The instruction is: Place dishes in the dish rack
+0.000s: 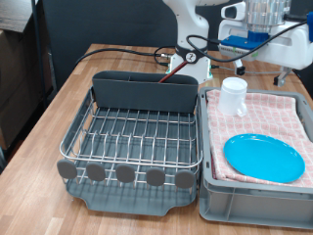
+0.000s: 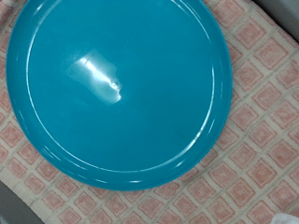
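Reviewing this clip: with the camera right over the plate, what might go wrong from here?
1. The plate lies flat on the checked cloth, leaving little exposed edge; a grasp may slip or snag fabric.
2. The mug stands on the same cloth nearby and might get knocked.
3. The rack stands beside the bin; a carried plate may bump it. The gripper itself is in view.

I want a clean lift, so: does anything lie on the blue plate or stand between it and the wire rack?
Nothing visible does. The round light-blue plate lies bare on the pink checked cloth; the white handled mug stands apart behind it. The silver wire dish rack beside the bin holds no dishes. The gripper is in view.
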Motion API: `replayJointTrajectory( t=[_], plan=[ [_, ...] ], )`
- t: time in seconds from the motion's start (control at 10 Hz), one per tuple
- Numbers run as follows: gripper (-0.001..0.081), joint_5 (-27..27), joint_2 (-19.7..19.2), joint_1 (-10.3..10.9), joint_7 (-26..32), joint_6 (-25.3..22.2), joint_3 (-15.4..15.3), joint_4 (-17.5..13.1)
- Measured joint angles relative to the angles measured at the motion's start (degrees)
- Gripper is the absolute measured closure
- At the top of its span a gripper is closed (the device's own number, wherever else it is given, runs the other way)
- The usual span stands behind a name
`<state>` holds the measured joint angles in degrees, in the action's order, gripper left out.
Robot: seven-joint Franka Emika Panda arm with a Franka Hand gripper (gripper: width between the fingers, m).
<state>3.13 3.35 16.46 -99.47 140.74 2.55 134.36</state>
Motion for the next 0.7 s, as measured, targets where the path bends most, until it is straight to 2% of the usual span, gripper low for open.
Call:
replayJointTrajectory(
  t=[0.3, 0.6, 0.7],
  plan=[
    [0.0003, 4.28, -3.44, 0.00, 5.20, 8.27, -0.15, 2.38],
    [0.0003, 11.10, -6.66, 0.00, 12.45, 16.90, -0.84, 4.42],
    [0.0003, 10.75, -6.65, -0.01, 12.04, 16.36, -0.81, 4.30]
  ],
)
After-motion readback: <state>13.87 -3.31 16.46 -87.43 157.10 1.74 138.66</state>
